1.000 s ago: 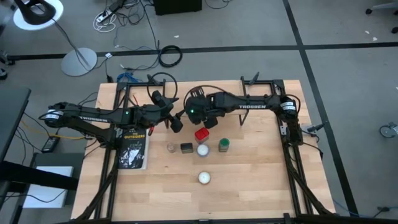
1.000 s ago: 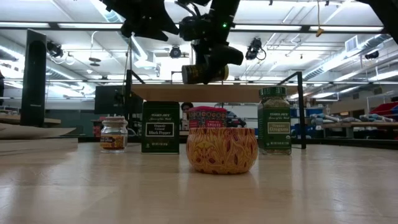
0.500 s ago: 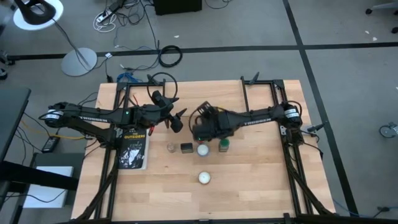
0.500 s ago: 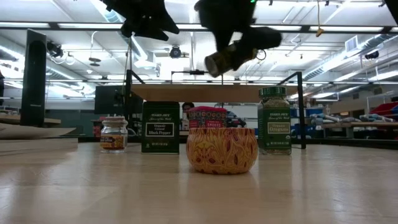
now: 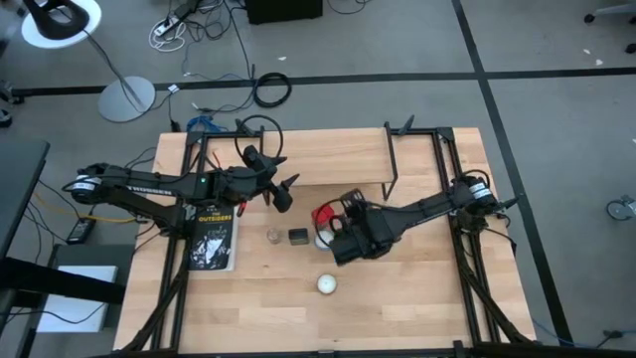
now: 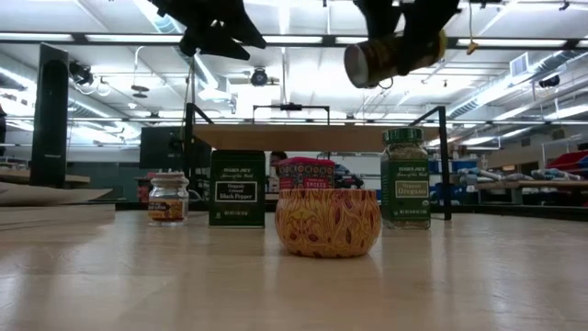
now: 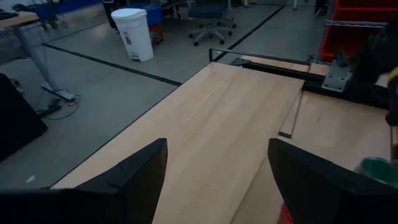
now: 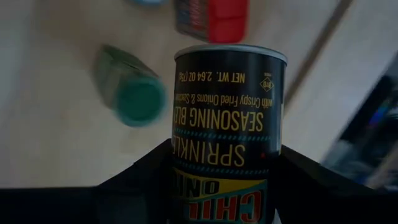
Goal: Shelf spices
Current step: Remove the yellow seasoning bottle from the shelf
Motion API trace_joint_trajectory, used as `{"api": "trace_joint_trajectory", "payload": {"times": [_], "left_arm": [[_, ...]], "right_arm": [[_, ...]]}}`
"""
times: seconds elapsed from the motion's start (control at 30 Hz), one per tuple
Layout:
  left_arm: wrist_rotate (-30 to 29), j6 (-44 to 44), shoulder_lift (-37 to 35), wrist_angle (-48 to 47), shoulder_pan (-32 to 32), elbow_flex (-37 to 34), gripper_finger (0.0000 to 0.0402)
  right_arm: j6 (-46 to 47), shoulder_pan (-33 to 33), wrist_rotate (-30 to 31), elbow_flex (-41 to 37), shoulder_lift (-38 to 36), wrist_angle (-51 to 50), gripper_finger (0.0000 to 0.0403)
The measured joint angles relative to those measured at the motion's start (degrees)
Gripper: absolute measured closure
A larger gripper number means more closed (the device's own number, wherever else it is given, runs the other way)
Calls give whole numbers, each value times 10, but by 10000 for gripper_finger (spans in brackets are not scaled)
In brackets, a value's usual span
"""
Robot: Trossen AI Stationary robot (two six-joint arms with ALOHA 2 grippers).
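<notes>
Overhead, the right claw (image 5: 350,242) hangs over the desk (image 5: 417,298) by the red box (image 5: 322,216), well in front of the shelf (image 5: 338,156); the left claw (image 5: 283,191), jaws apart and empty, waits nearer it. Level with the desk, the seasoning jar (image 6: 393,55) lies tilted on its side above shelf height. The right wrist shows its fingers (image 8: 140,171) clamped on the jar, its long axis pointing ahead.

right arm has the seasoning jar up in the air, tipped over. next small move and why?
Probably turn the right gripper upright and carry the seasoning jar farther from the shelf, toward the desk's front right, to set it down. The jar hangs on its side, above and in front of the plank, over the green-lidded jar; the shelf top looks bare. The left gripper waits open near the shelf's left end.
</notes>
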Motion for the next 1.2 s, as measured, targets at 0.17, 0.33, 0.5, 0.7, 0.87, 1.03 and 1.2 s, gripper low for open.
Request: {"api": "trace_joint_trajectory", "payload": {"times": [0.17,0.33,0.5,0.7,0.87,1.03,1.2], "left_arm": [[14,-3,0,1,0,0,117],[14,-3,0,0,0,0,117],[22,-3,0,0,0,0,117],[23,-3,0,-1,0,0,117],[33,-2,0,-1,0,0,117],[42,-1,0,-1,-1,0,117],[42,0,0,-2,-1,0,117]], "right_arm": [[99,19,-81,0,-17,-1,189],[172,40,-203,0,-22,0,189],[241,58,-329,0,-23,0,189],[316,62,-436,-22,-23,-1,189],[344,54,-512,-91,-23,0,189],[351,35,-568,-185,-22,0,189],[337,14,-609,-271,-22,0,188]]}}
